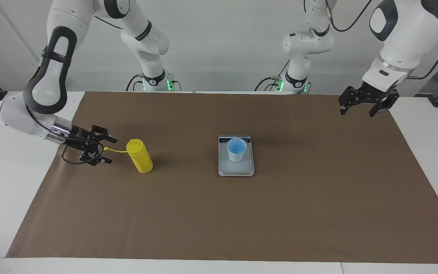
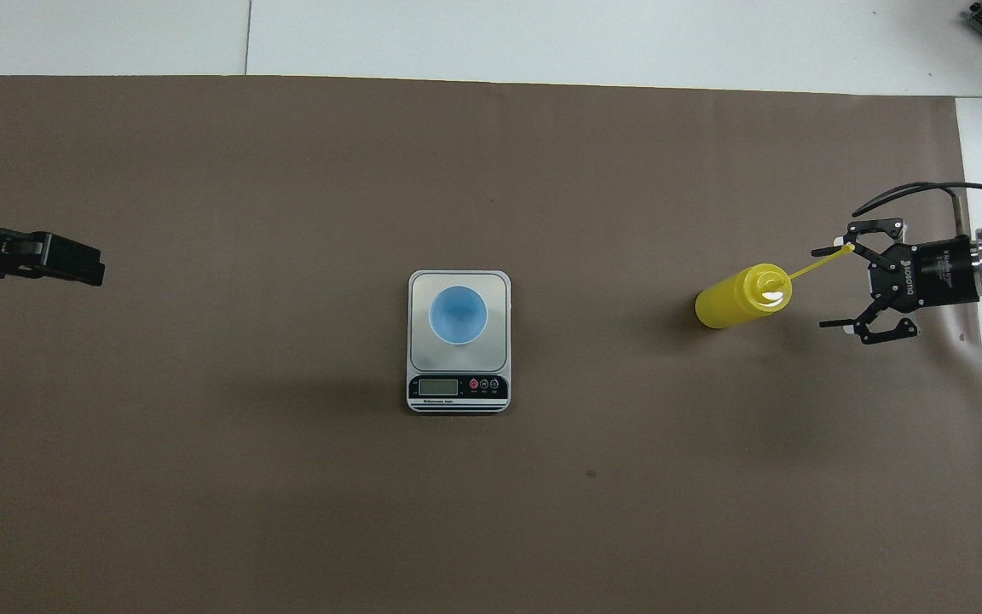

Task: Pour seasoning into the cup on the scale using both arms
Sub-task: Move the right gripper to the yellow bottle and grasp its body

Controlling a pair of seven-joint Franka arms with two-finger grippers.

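Right gripper [image 1: 108, 151], jaws spread wide and holding nothing, sits low over the brown mat just beside the bottle [image 1: 140, 156], pointing at it sideways. The bottle's thin cap strap [image 1: 115, 150] reaches between the open fingers; can't tell if it touches one. Bottle stands upright near the right arm's end of the table. Approx. mid-table, well apart from the bottle, the blue cup [image 1: 236, 149] stands on the scale [image 1: 236, 168]. Left gripper [image 1: 357, 107], also wide open and empty, hangs over the mat's edge at the left arm's end.
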